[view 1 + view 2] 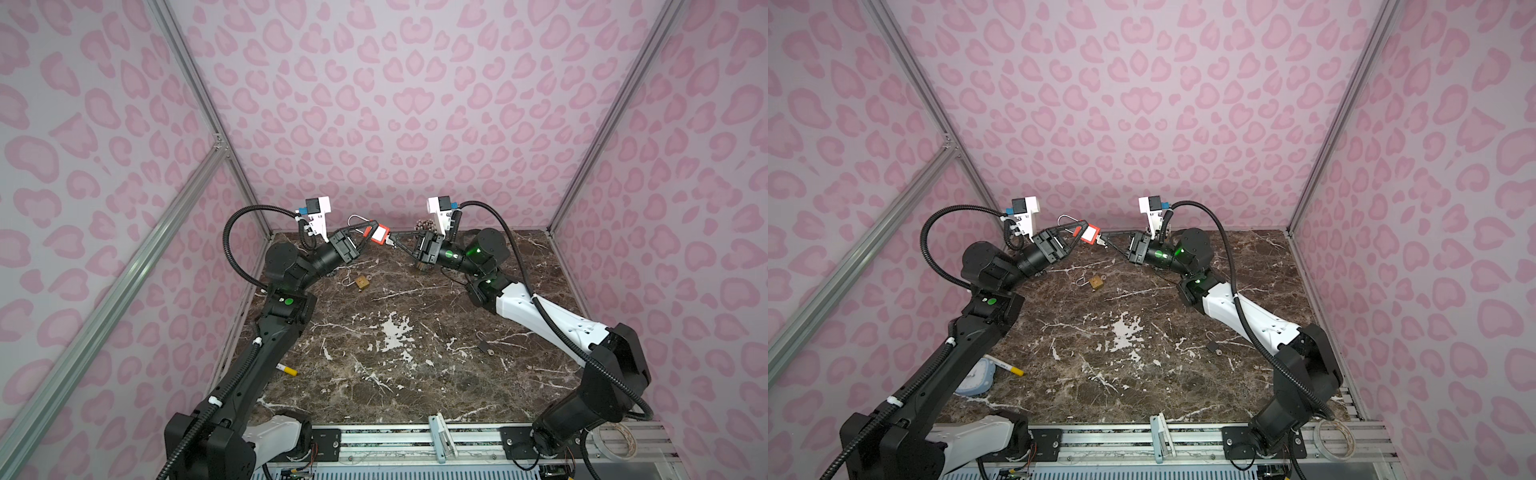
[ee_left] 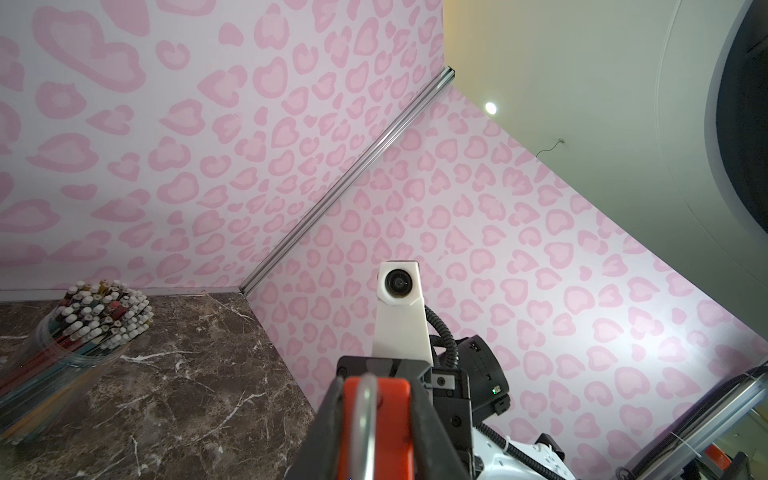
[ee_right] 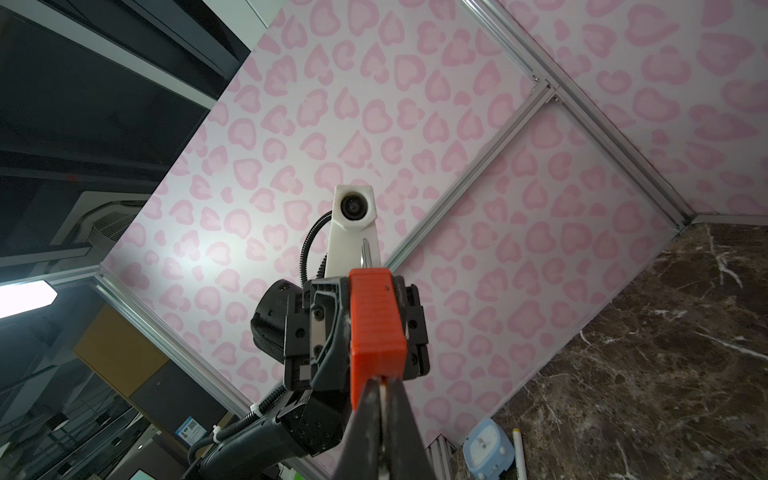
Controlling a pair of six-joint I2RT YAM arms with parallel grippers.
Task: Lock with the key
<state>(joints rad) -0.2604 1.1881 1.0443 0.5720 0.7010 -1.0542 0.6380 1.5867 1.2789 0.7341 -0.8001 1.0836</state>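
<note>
A red padlock (image 1: 377, 235) with a silver shackle (image 1: 356, 219) hangs in the air at the back of the marble table (image 1: 395, 374). My left gripper (image 1: 371, 231) is shut on the padlock's body, with a finger on each side of it (image 2: 376, 419). My right gripper (image 1: 390, 241) meets the padlock's other end from the right. It is shut on the key (image 3: 383, 399), a thin pale sliver between the closed fingers that runs into the padlock's base (image 3: 376, 328). Most of the key is hidden. In both top views the two grippers face each other, tip to tip (image 1: 1102, 240).
On the table lie a brass padlock (image 1: 362, 282), a small dark padlock (image 1: 484, 346) and a yellow-tipped marker (image 1: 286, 370). A cup of pencils (image 2: 83, 332) stands at the back, behind my right gripper. A blue clock (image 1: 976, 376) sits by the left arm.
</note>
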